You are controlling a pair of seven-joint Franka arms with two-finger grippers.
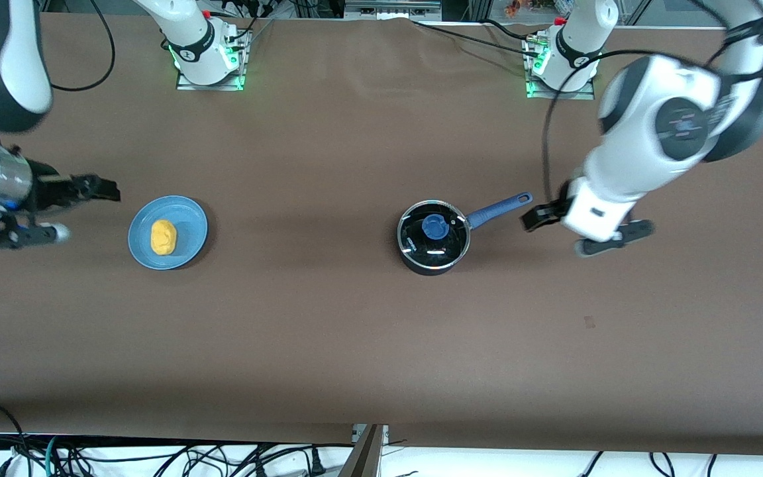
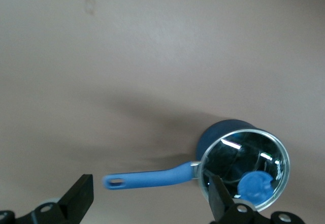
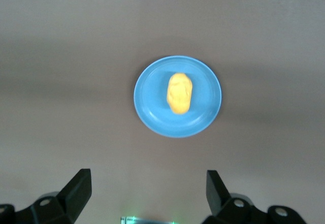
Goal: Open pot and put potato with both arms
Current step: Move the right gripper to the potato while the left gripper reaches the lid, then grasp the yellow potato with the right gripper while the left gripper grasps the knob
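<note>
On the table, your pot (image 1: 433,238) sits lidded, the glass lid (image 1: 434,228) (blue knob) not yet lifted. Your potato (image 1: 163,236) lies on the blue plate (image 1: 186,218) toward the right arm's end. Left gripper (image 1: 532,218) hangs spread and empty just off the pot's handle tip; right gripper (image 1: 100,189) hangs spread and empty beside the plate. Judgement: nothing done; lid removal and potato transfer remain.

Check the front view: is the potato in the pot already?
No, the potato lies on the blue plate, and the pot has its lid on.
</note>
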